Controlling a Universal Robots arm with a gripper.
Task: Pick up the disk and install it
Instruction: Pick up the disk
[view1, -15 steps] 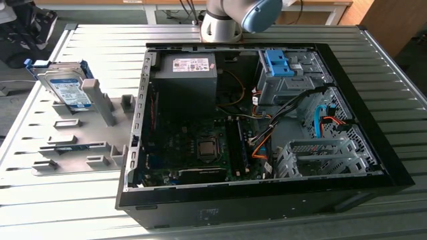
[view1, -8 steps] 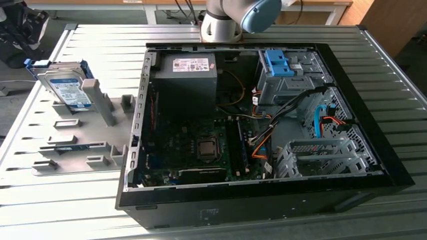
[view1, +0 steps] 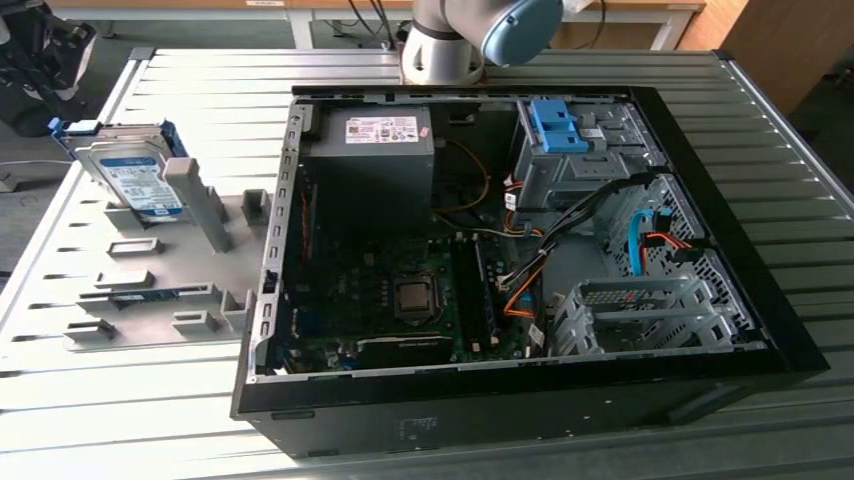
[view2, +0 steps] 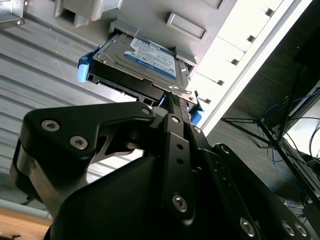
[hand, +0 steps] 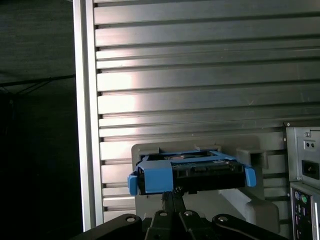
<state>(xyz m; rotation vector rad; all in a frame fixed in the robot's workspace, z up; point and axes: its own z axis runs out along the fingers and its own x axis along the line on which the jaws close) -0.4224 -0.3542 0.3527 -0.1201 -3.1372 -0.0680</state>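
The disk (view1: 131, 178), a flat silver hard drive in a blue plastic carrier, stood propped in the grey plastic holder (view1: 200, 205) on the ribbed tabletop (view1: 120, 420). The black gripper (hand: 172, 194) faced it, fingers (view2: 172, 120) clenched empty; pick-up pending, I judged, needing them spread.

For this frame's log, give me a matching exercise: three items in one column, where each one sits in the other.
Items:
1. disk
2. power-supply box
3. blue clip

Places:
A. atop the drive cage inside the case
B. standing on edge in the grey holder, outside the case
C. inside the case, on the side nearest the holder

Pairs: 1-B, 2-C, 3-A
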